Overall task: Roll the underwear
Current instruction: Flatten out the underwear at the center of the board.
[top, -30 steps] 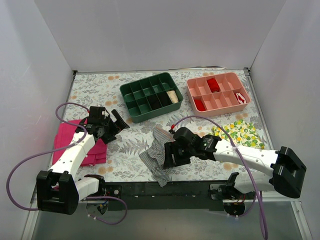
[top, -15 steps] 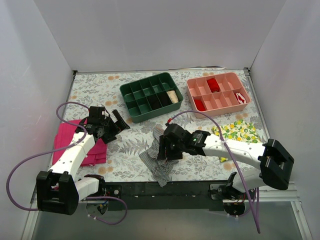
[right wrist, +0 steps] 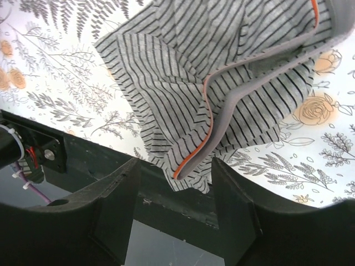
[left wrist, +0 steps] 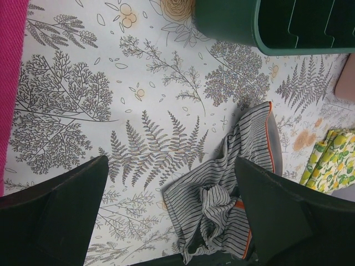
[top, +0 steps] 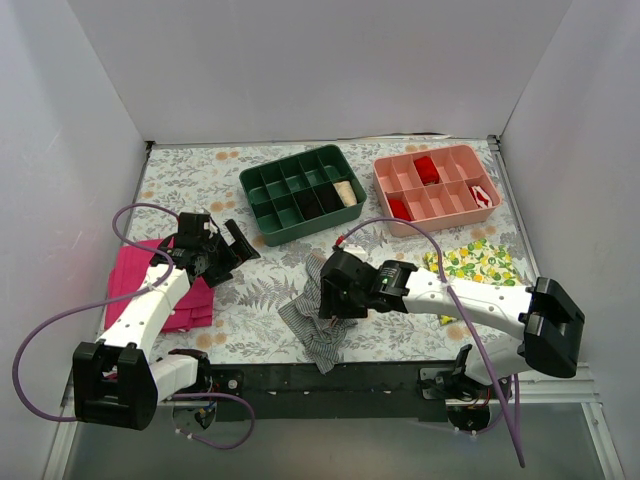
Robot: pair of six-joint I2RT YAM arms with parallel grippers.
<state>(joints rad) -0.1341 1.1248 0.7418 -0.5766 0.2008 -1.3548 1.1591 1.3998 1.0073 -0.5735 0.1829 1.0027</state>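
Grey-and-white striped, with that thin orange trim: the underwear lies crumpled on the counter, near the front edge and about midway between the two arms, not yet rolled. The right wrist camera shows the underwear loosely folded over itself, the waistband curving down through the middle of the cloth.

The right gripper is down low over the garment's upper part. From its own view, the right gripper has its fingers standing apart on either side of the fabric's near edge. The orange-trimmed hem dips into the gap, but nothing there looks pinched, and the gripper is still closing.

Over on the left, the left gripper hangs above the fern-print counter beside the magenta cloth, well apart from the underwear. Its wrist view confirms it: the left gripper is spread wide, with nothing between the fingers, and the underwear sits ahead of it on the counter.

Further back stands a green divided tray holding dark rolls and one cream roll, and beside it a pink divided tray holds red rolled pieces. A lemon-print cloth lies flat on the right, just behind the right arm.
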